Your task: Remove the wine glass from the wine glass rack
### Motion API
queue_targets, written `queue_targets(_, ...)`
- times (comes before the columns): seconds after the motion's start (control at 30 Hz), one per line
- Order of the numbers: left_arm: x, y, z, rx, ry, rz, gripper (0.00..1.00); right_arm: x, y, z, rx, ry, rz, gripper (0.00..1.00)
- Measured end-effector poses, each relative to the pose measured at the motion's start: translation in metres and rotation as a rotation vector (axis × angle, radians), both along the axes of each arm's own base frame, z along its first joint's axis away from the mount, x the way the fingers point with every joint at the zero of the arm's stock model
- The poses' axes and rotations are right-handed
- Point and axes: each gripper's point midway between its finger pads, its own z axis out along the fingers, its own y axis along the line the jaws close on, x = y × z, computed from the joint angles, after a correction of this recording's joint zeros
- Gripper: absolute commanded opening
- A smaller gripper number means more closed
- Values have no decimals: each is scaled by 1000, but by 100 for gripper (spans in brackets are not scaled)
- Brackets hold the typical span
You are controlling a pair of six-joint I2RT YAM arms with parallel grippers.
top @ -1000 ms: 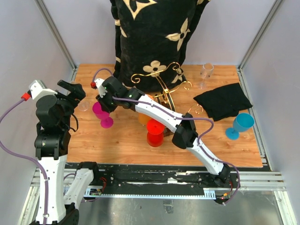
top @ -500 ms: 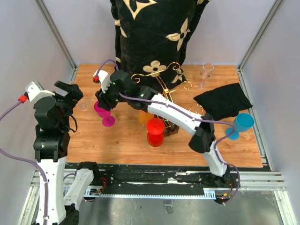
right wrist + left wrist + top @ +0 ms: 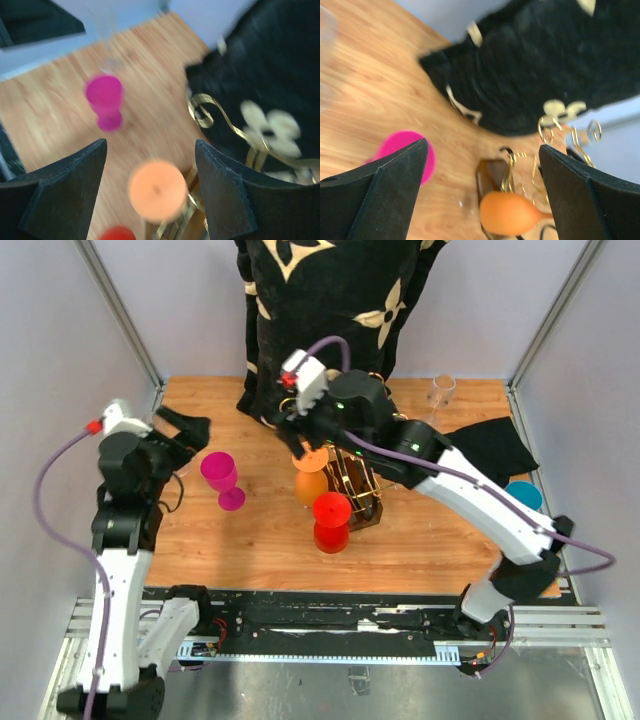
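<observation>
The gold wire wine glass rack (image 3: 352, 468) stands on its dark brown base (image 3: 368, 512) mid-table. An orange wine glass (image 3: 310, 482) hangs from it, foot up; it also shows in the left wrist view (image 3: 512, 212) and the right wrist view (image 3: 157, 190). A red glass (image 3: 331, 523) is at the rack's front. My right gripper (image 3: 306, 443) is open, just above the orange glass's foot, with its jaws either side in its wrist view (image 3: 150, 145). A pink glass (image 3: 222, 478) stands free on the table. My left gripper (image 3: 188, 430) is open and empty beside it (image 3: 482, 147).
A black flowered cloth (image 3: 330, 320) hangs behind the rack. A clear glass (image 3: 440, 392) stands at the back right, a folded black cloth (image 3: 480, 452) lies on the right, and a blue glass (image 3: 522, 496) shows behind the right arm. Another clear glass (image 3: 107, 30) stands at the far left.
My right arm has swung right from the pink glass to above the rack's orange glass. The pink glass stays standing on the table. My left gripper has moved right, toward the pink glass.
</observation>
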Motion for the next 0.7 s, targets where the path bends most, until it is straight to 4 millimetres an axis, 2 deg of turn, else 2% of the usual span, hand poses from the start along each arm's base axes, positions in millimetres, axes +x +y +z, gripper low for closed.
queue_targets(0.07, 17, -27, -18, -37, 58, -117, 100, 7, -42, -22, -62, 13, -104, 73)
queue_targets(0.13, 31, -62, -37, -71, 115, -249, 99, 7, -75, -34, -96, 16, -178, 72)
queue_targets(0.2, 36, -96, -58, -102, 182, -369, 96, 5, -99, -35, -102, 7, -230, 72)
queue_targets(0.3, 35, -137, -75, -133, 249, -511, 93, -2, -127, -29, -84, -15, -281, 72)
queue_targets(0.4, 32, -161, -83, -152, 279, -588, 88, -4, -151, -20, -57, -37, -332, 72)
queue_targets(0.5, 29, -174, -80, -173, 273, -632, 85, -3, -172, -18, -47, -49, -384, 72)
queue_targets(0.7, 21, -199, -80, -193, 274, -707, 78, 0, -196, -23, -51, -53, -448, 73)
